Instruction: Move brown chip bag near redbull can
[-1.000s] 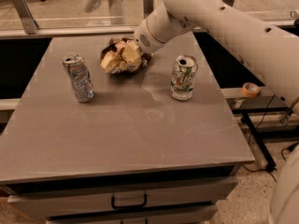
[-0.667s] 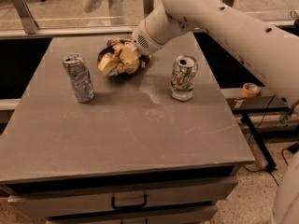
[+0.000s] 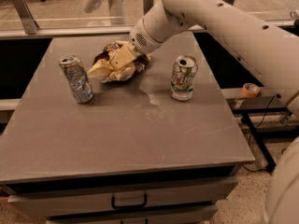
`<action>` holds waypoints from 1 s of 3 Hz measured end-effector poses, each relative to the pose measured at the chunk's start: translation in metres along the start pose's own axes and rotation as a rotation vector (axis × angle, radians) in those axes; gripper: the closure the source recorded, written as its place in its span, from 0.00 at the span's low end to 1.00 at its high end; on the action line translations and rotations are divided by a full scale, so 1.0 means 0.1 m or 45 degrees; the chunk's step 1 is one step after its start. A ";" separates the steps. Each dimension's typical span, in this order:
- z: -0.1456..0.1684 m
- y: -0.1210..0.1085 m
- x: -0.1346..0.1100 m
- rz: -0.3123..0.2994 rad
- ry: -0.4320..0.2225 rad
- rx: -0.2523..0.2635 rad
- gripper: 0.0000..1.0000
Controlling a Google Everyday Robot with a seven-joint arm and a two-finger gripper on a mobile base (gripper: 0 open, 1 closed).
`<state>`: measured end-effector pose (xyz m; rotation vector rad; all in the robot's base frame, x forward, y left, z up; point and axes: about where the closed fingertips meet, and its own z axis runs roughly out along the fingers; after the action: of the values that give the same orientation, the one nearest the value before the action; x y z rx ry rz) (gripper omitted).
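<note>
The brown chip bag (image 3: 108,69), crumpled brown and cream, lies on the grey table (image 3: 126,129) at the back centre-left. My gripper (image 3: 122,56) comes down from the upper right and is open over the bag's top. The redbull can (image 3: 76,79), slim, dented and silver-blue, stands tipped a little left just left of the bag with a small gap between them.
A wider white-and-green can (image 3: 183,77) stands upright to the right of the bag. My arm (image 3: 224,27) spans the table's back right. A drawer handle (image 3: 129,201) is below the front edge. A tape roll (image 3: 251,89) sits on a shelf to the right.
My gripper and the chip bag have shifted a little left and toward the front, closer to the redbull can. The redbull can has tipped a little left; the other can stays put.
</note>
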<state>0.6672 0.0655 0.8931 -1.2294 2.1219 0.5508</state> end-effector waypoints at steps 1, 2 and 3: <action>-0.04 -0.01 -0.01 0.005 0.009 -0.005 0.00; -0.26 -0.08 -0.06 -0.024 0.043 0.039 0.00; -0.77 -0.29 -0.10 -0.080 0.083 0.215 0.00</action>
<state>0.6735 0.0099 0.9541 -1.2283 2.1276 0.3008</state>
